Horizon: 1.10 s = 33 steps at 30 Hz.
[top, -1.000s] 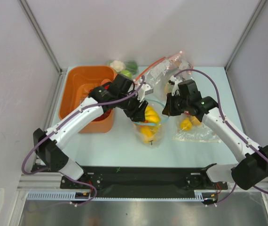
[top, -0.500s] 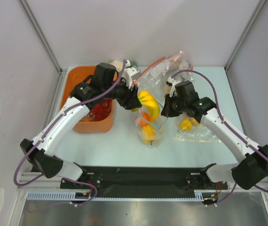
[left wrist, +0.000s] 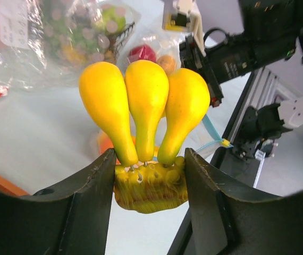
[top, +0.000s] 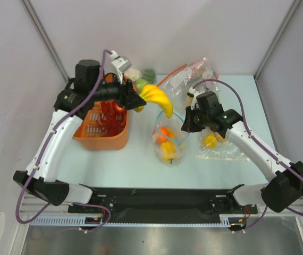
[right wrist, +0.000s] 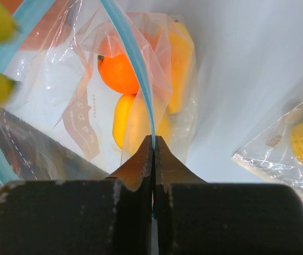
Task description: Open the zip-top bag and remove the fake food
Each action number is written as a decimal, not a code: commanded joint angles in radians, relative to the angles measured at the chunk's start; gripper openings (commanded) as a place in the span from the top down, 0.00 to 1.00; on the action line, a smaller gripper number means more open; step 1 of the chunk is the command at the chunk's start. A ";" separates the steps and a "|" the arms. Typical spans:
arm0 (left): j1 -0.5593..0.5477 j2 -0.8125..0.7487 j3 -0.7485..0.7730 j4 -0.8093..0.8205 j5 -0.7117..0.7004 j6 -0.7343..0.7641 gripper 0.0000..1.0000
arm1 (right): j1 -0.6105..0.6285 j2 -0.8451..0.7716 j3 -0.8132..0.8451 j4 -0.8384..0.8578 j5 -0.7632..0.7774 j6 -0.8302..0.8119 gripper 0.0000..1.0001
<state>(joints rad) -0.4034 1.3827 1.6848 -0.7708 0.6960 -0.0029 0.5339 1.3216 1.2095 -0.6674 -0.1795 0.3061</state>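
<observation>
left claw (left wrist: 150, 159) part-open, clasping banana bunch (left wrist: 147, 106); right claw (right wrist: 153, 141) clamped tight on zip-top bag (right wrist: 82, 106)

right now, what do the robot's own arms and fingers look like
Both the left arm and right arm have white tube-like links joined by chunky black joints. A purple cable loops loosely along each. The fingers are broad, matte black and wedge-shaped.

Free gap between basket (top: 101, 141) and bag (top: 177, 154)
</observation>
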 commanded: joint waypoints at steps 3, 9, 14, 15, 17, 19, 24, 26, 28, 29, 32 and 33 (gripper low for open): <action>0.113 -0.071 0.053 0.126 0.166 -0.103 1.00 | 0.005 0.021 0.041 0.025 0.012 0.007 1.00; 0.270 -0.096 0.041 0.128 0.054 -0.079 1.00 | 0.006 0.037 0.062 0.025 0.012 -0.001 1.00; 0.397 -0.090 0.024 0.137 -0.096 -0.083 1.00 | 0.006 0.047 0.068 0.022 0.009 -0.007 1.00; 0.440 -0.090 0.018 0.142 -0.107 -0.086 1.00 | 0.005 0.048 0.068 0.022 0.008 -0.007 1.00; 0.465 -0.079 0.009 0.127 -0.162 -0.086 1.00 | 0.006 0.047 0.068 0.020 0.009 -0.009 1.00; 0.477 -0.064 -0.008 0.098 -0.225 -0.068 1.00 | 0.005 0.047 0.067 0.022 0.009 -0.012 1.00; 0.485 -0.042 -0.091 0.067 -0.363 -0.052 1.00 | 0.006 0.048 0.065 0.019 0.009 -0.018 1.00; 0.485 -0.031 -0.122 0.053 -0.391 -0.051 0.99 | 0.005 0.050 0.065 0.022 0.005 -0.019 1.00; 0.483 -0.022 -0.145 0.033 -0.449 -0.046 0.97 | 0.005 0.051 0.067 0.022 0.003 -0.021 1.00; 0.485 -0.019 -0.151 0.025 -0.467 -0.043 0.95 | 0.005 0.051 0.067 0.020 -0.001 -0.024 1.00; 0.485 -0.014 -0.177 0.011 -0.512 -0.032 0.81 | 0.006 0.050 0.065 0.017 -0.003 -0.024 1.00; 0.485 -0.016 -0.180 0.013 -0.510 -0.026 0.72 | 0.006 0.048 0.064 0.015 -0.003 -0.024 1.00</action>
<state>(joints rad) 0.0750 1.3853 1.5024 -0.7620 0.2478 -0.0570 0.5350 1.3682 1.2346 -0.6678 -0.1806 0.2947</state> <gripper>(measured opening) 0.550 0.013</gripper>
